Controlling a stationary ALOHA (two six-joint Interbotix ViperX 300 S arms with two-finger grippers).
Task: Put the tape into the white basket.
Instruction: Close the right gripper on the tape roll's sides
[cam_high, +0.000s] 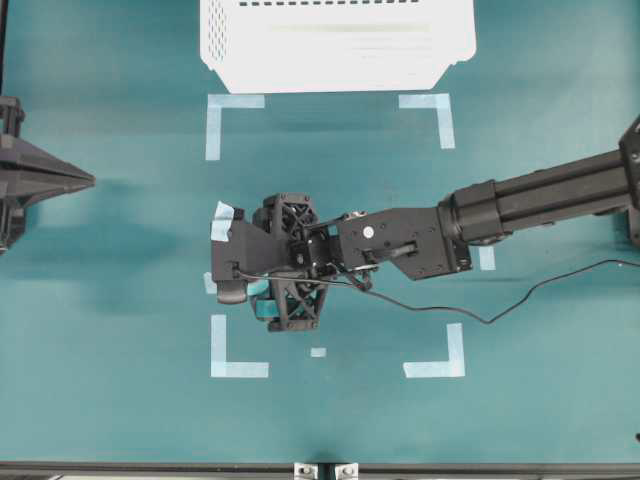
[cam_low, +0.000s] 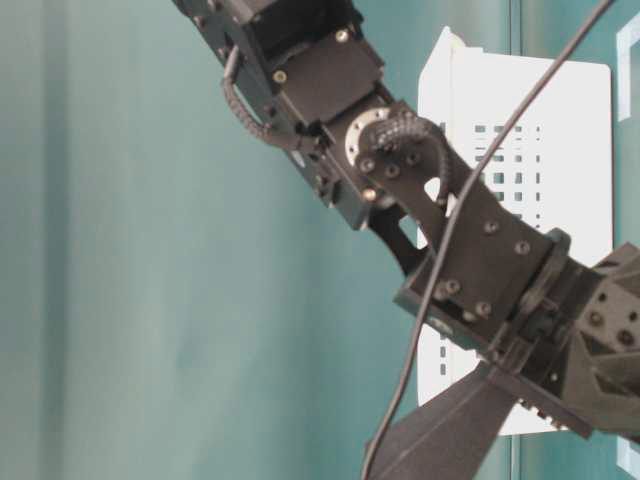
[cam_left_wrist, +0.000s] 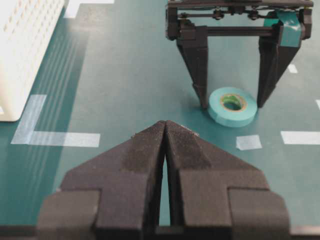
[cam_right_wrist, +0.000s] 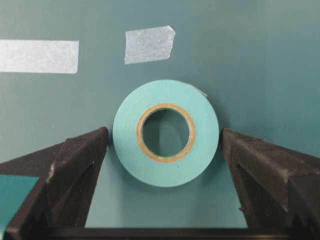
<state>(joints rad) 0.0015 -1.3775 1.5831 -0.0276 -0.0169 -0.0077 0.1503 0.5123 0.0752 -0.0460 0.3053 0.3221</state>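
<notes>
Teal tape (cam_right_wrist: 165, 133) lies flat on the bench (cam_right_wrist: 260, 60), sitting right between the right hand's (cam_right_wrist: 165, 145) spread fingers (cam_right_wrist: 80, 155), not pinched yet. Left hand (cam_left_wrist: 165, 135) is pressed together, well off. White basket (cam_high: 338, 45) sits at the far edge.

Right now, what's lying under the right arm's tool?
The tape lies flat on the table between the right tool's open fingers. From overhead the tool covers nearly all of it.

Teal table surface (cam_high: 120, 300) — evenly lit, marked with 4 pale-blue tape corner marks (cam_high: 237, 360) — fills the scene.
</notes>
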